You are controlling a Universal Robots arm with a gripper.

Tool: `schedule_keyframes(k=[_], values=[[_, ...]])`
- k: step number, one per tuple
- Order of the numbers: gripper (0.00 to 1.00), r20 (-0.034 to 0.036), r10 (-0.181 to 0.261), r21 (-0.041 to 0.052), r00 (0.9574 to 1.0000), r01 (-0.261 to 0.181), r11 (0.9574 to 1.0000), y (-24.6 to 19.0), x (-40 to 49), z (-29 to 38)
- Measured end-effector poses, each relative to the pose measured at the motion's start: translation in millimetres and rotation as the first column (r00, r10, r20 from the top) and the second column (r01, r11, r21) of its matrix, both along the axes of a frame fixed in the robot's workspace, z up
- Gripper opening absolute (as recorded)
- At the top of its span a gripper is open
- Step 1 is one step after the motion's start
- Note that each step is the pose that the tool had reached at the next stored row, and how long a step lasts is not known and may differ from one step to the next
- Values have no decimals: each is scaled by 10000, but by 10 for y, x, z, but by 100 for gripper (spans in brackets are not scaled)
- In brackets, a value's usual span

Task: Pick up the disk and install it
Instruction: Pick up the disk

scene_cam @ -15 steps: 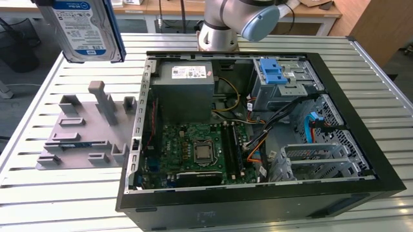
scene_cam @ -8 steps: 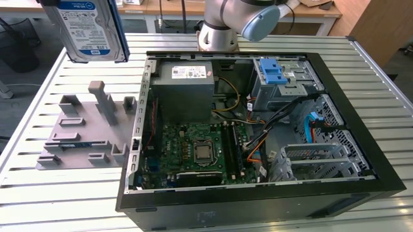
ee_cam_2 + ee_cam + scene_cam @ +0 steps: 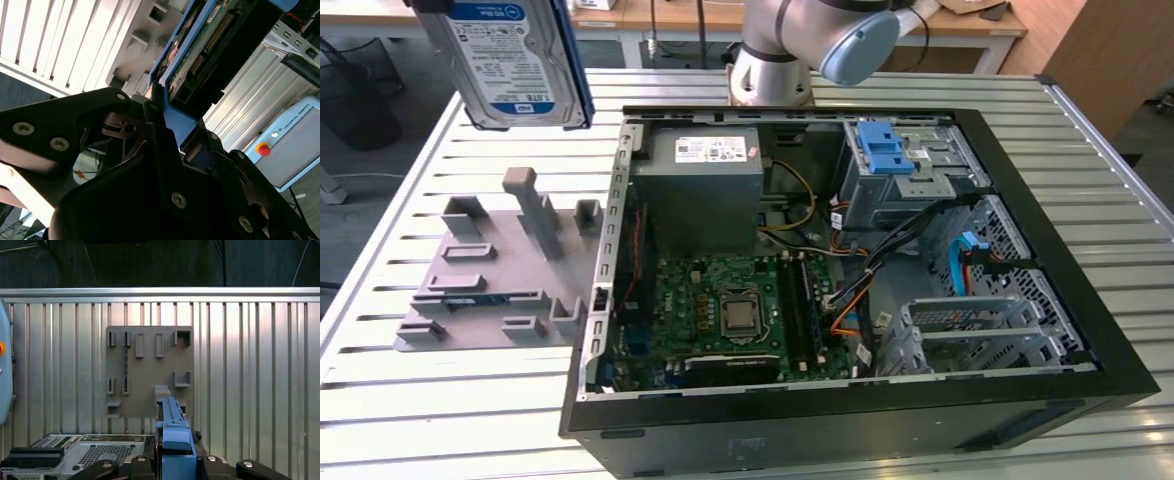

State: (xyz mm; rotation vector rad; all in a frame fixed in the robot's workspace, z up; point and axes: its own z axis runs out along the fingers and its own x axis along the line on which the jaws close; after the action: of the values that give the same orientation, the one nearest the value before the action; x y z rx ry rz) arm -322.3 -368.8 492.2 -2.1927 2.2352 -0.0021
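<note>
Apparently held high and on edge so that it clears the walls of the open black metal computer case (image 3: 854, 425), the flat silver rectangular disk (image 3: 507, 60) with its blue plastic frame hangs above the grey moulded holder plate (image 3: 487, 270), clamped firmly in the black gripper (image 3: 167, 112).

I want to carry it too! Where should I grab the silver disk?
Grab the disk by one short end, coming in along its length. It is flat and thin, so it slots neatly into the pincer, as the first wrist view shows.
</note>
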Motion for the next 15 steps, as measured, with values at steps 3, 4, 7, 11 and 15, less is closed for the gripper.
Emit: schedule_keyframes(k=[3, 4, 7, 11, 15], values=[[36, -1, 0, 0, 10000, 0, 10000, -1, 28, 0], [36, -1, 0, -1, 10000, 0, 10000, 0, 36, 1], [36, -1, 0, -1, 10000, 0, 10000, -1, 64, 1], [36, -1, 0, 0, 10000, 0, 10000, -1, 105, 0], [36, 0, 0, 0, 10000, 0, 10000, -2, 154, 0]])
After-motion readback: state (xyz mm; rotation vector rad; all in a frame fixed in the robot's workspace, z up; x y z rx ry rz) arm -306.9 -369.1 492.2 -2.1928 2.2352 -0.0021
